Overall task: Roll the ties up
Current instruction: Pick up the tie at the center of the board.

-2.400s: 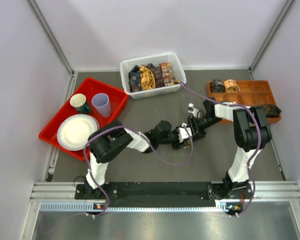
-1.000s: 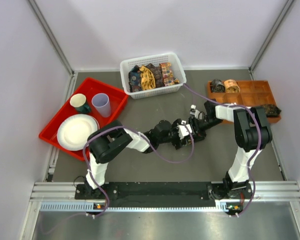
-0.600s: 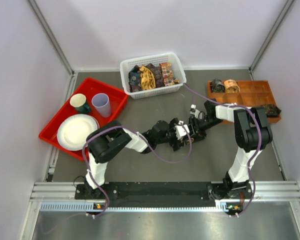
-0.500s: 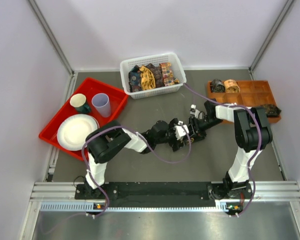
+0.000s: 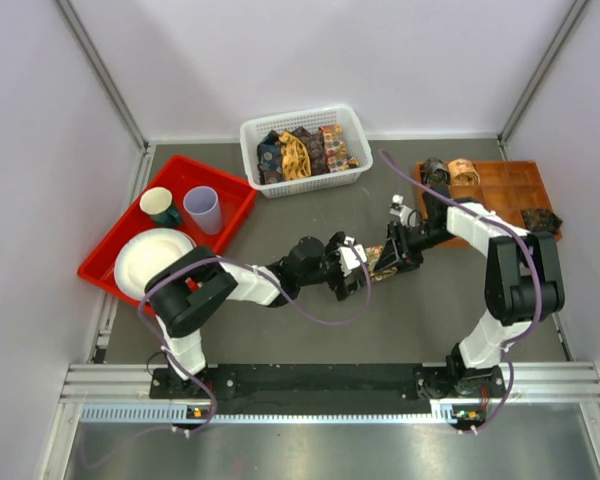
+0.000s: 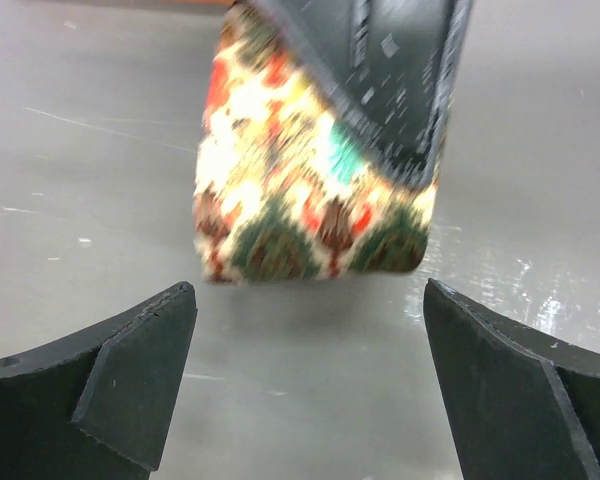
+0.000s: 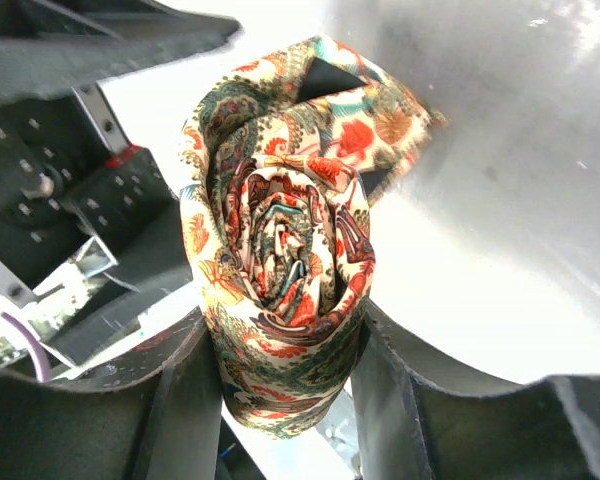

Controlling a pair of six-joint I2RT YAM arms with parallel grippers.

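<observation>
You have the rolled tie (image 5: pixel 382 262) mid-bench (image 5: pixel 430 320), between the right fingers (image 7: pixel 180 400), with the left fingers (image 6: pixel 130 380) just left of it. Behind it, the basket (image 5: pixel 310 183) holds loose ties (image 5: pixel 295 150). Far left, the tray (image 5: pixel 235 200) carries the plate (image 5: pixel 155 262), with the mug (image 5: pixel 160 205) and cup (image 5: pixel 202 209) behind it. Far right, the compartment tray (image 5: pixel 500 185) holds coiled ties (image 5: pixel 448 170).

The overhead view is bright and even, with only soft shadows on the table (image 5: pixel 300 210). In the left wrist view the rolled tie (image 6: pixel 280 200) is blurred, perhaps too near to focus. In the right wrist view it is sharp, while glare whitens the table at the lower right.
</observation>
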